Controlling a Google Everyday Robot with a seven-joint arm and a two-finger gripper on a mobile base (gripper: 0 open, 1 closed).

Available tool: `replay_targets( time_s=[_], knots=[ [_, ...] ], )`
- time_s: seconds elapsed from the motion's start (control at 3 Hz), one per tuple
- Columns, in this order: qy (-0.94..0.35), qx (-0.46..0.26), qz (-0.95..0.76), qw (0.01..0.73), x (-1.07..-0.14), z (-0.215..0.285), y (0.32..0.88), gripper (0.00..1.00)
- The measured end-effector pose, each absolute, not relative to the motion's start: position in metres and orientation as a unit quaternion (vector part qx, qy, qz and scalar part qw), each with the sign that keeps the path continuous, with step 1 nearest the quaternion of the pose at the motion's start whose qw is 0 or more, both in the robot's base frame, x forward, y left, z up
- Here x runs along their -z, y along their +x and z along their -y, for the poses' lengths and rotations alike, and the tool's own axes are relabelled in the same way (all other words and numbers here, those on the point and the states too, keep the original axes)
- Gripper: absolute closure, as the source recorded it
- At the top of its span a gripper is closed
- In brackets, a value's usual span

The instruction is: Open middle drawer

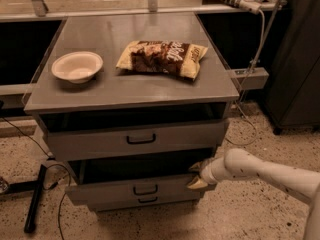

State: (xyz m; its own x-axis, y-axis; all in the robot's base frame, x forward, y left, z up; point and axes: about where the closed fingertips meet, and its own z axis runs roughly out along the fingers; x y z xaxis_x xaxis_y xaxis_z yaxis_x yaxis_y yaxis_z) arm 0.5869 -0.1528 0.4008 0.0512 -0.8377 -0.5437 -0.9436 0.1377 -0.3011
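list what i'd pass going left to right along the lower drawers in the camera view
black stand on the floor → handle of the middle drawer → gripper, at the right end of that drawer's front → arm running off to the right
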Motion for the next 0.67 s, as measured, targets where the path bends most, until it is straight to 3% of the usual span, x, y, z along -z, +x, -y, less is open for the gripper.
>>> replay_targets(
  time_s=[0.33, 0.67],
  knots=[
    [-0.651, -0.083, -0.684, 0.318, -0.4031, 0.1523, 0.5849, 0.82],
    [-0.651, -0.083, -0.684, 0.318, -0.4031, 0.1523, 0.5849, 0.58]
  ],
)
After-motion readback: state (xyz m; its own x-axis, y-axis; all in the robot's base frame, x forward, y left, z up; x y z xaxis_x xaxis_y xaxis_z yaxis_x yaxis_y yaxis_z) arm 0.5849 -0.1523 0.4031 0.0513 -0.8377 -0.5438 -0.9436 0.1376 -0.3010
